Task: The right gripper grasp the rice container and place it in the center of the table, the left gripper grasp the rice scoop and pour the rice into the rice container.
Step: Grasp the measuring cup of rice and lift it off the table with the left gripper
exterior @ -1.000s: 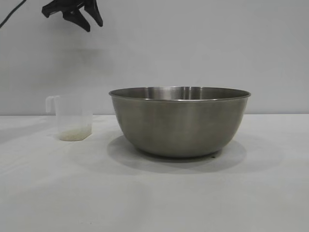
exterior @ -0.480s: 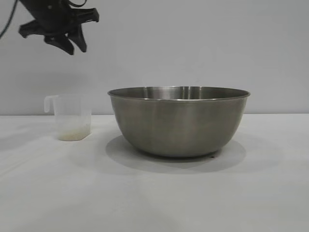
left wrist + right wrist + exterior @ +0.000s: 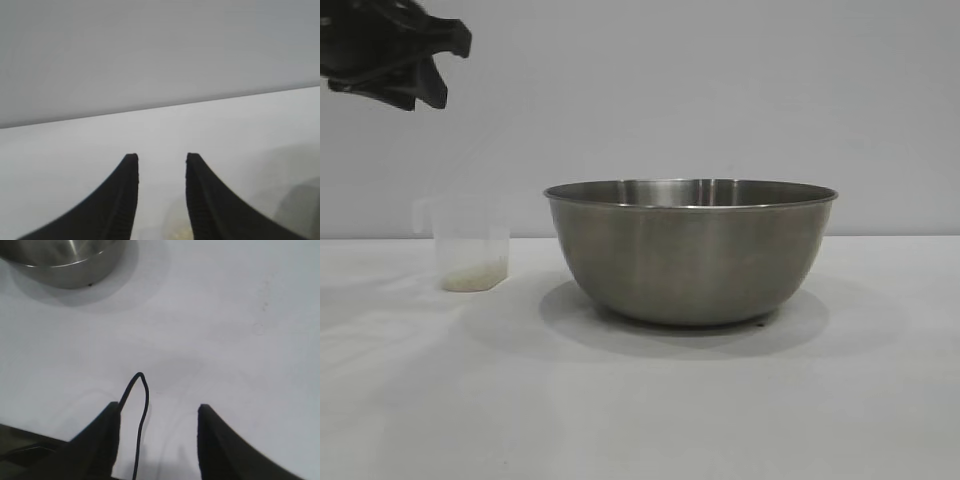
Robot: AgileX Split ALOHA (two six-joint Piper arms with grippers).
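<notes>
The rice container (image 3: pixel 691 250), a large steel bowl, stands mid-table on the white table (image 3: pixel 640 410). To its left stands the rice scoop (image 3: pixel 470 247), a translucent cup with a thin layer of rice (image 3: pixel 473 274) at its bottom. My left gripper (image 3: pixel 428 95) hangs open and empty high above the scoop, slightly to its left. In the left wrist view the left gripper (image 3: pixel 161 159) shows a clear gap, with a blurred trace of the rice (image 3: pixel 176 233) below. My right gripper (image 3: pixel 159 407) is open and empty over bare table, well away from the rice container (image 3: pixel 60 260).
A thin black cable (image 3: pixel 142 400) loops between the right gripper's fingers. A plain pale wall (image 3: pixel 720 90) stands behind the table. Bare tabletop lies in front of the bowl and to its right.
My left gripper has moved leftward and a little lower, from above the scoop's right side to the view's upper left corner. Bowl and scoop have stayed put.
</notes>
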